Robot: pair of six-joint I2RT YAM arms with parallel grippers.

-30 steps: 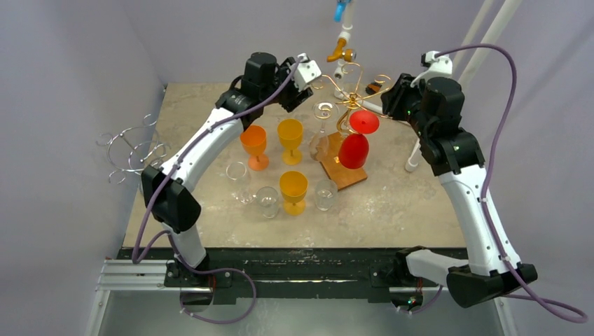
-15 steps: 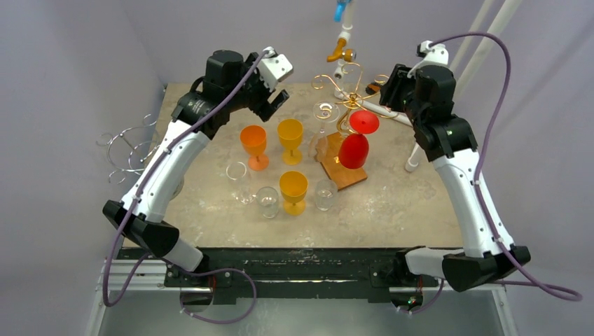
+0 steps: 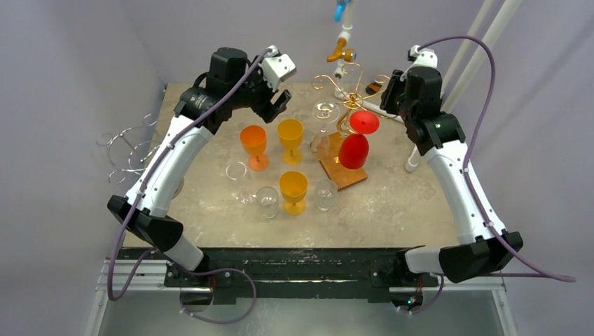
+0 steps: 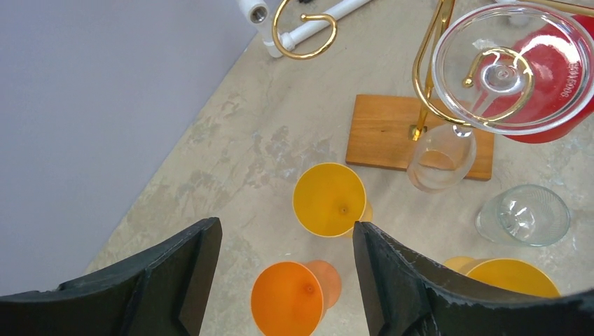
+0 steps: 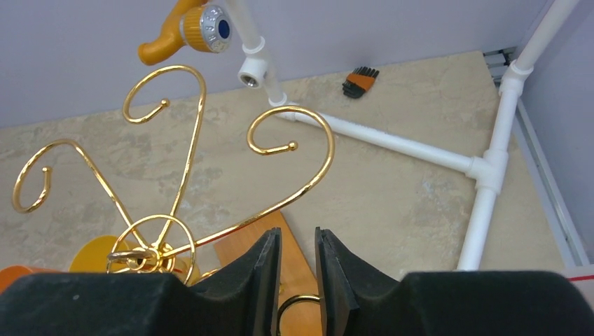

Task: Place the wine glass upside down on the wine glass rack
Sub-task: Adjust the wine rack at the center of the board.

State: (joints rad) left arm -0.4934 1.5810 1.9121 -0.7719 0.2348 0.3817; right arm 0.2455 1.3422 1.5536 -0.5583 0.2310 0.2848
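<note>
A silver wire rack hangs off the left edge of the table. The left end effector hovers above the table's back-left part, fingers spread wide with nothing between them. Below it an orange glass and a yellow glass stand upright, with more clear and yellow glasses nearer the front edge. To their right is the gold wine glass rack on its wooden base. The clear wine glass hangs from it upside down, its foot resting in a gold loop and its bowl pointing at the table. Just beside it a red glass hangs the same way. The right end effector hovers at the rack's right, above a white pipe frame. Its fingers are drawn almost together, with a thin slit between them, and grip nothing.
</note>
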